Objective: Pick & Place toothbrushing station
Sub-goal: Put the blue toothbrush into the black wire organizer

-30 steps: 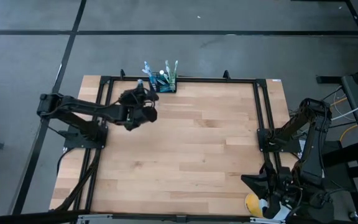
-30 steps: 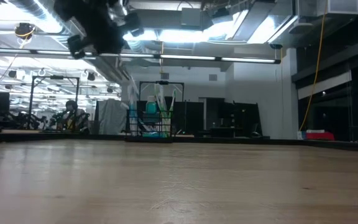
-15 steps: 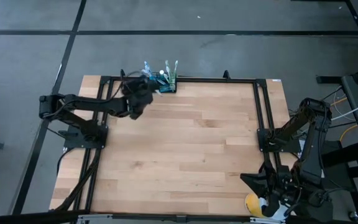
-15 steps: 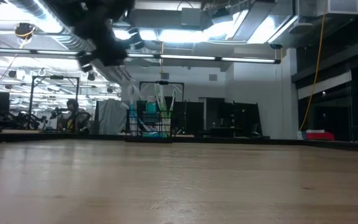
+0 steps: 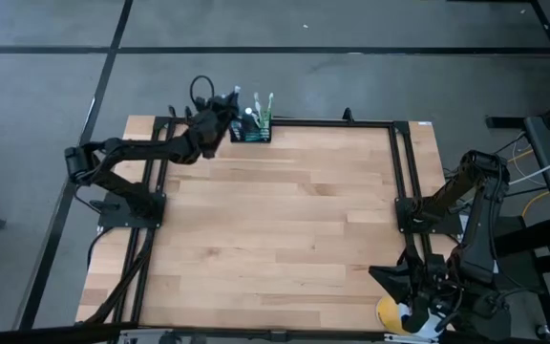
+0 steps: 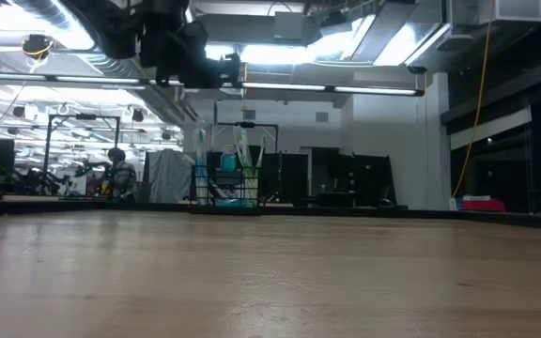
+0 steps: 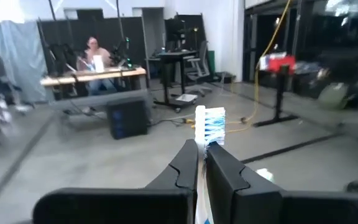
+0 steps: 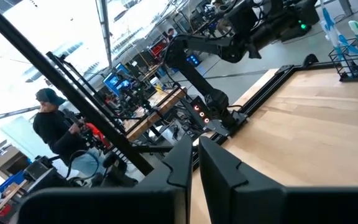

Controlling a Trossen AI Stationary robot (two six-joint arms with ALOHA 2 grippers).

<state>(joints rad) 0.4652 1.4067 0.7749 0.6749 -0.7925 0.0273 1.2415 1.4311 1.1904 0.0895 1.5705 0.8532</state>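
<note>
The black wire-mesh caddy (image 5: 253, 131) stands at the table's far edge with several toothbrushes upright in it; it also shows in the low view (image 6: 225, 185). My left gripper (image 5: 227, 103) is high above the table, just left of the caddy, shut on a white toothbrush with blue-and-white bristles (image 7: 209, 121). My right gripper (image 8: 194, 146) is shut and empty at the table's near right corner. My left gripper pinches the toothbrush between its two fingers just below the brush head, at the neck (image 7: 199, 144). The head (image 5: 236, 92) sticks out straight up above the fingertips. The fingers lie about level, across the brush. The brush is lifted clear of table and caddy.
A round yellow-and-white cup (image 5: 388, 313) sits at the near right corner, beside my right arm. A black frame (image 5: 332, 121) runs around the wooden table. People sit at desks in the room beyond (image 7: 95, 53).
My left gripper has gone from over the table's left part toward the far edge and risen, tipping up until its fingers lie about level beside the caddy.
</note>
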